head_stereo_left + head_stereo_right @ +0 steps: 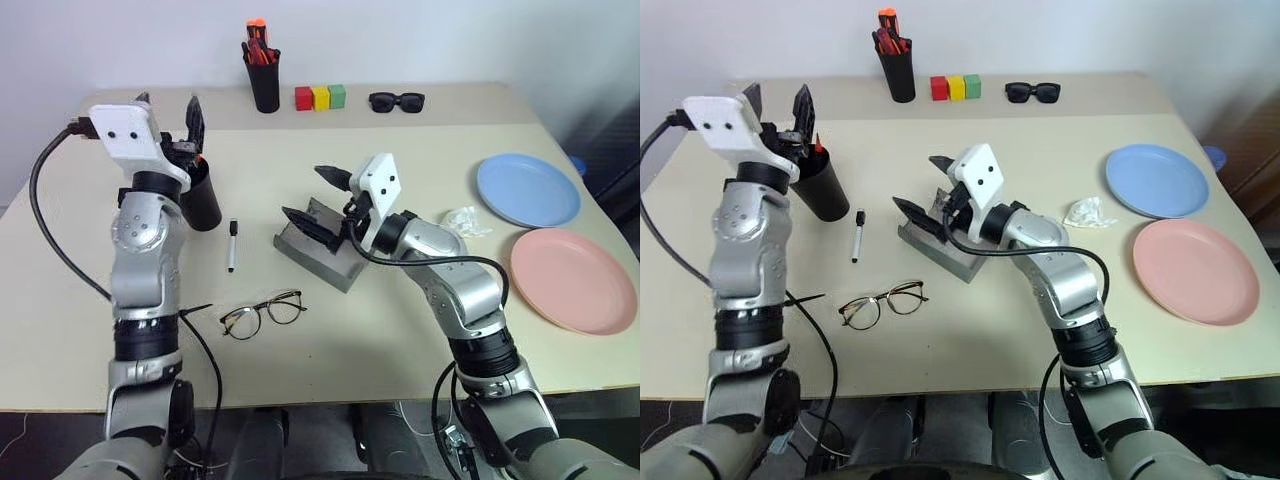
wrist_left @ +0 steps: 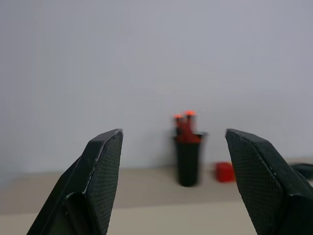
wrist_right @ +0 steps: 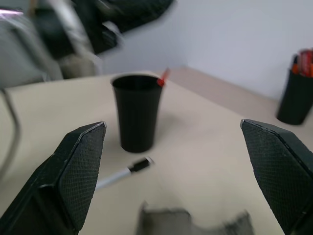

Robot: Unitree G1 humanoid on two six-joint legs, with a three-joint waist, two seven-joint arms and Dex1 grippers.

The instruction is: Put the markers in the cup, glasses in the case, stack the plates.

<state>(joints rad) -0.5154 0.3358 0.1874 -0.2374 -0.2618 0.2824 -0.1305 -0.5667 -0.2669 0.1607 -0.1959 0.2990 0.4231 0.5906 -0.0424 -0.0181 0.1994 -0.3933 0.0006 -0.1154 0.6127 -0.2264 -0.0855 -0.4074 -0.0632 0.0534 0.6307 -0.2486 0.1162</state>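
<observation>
I'm hovering left pincer (image 1: 780, 112) released over cup (image 1: 823, 190); white marker (image 1: 856, 235) lying just right, pointing near-far; right pincer (image 1: 926, 192) released over case (image 1: 955, 252)

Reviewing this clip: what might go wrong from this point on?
The left gripper, open, hangs right over the cup holding a red-tipped marker; a careless withdrawal might tip it. The white marker lies loose beside the cup and may roll when grasped. The right gripper, open above the case, might shove it toward the glasses.
</observation>
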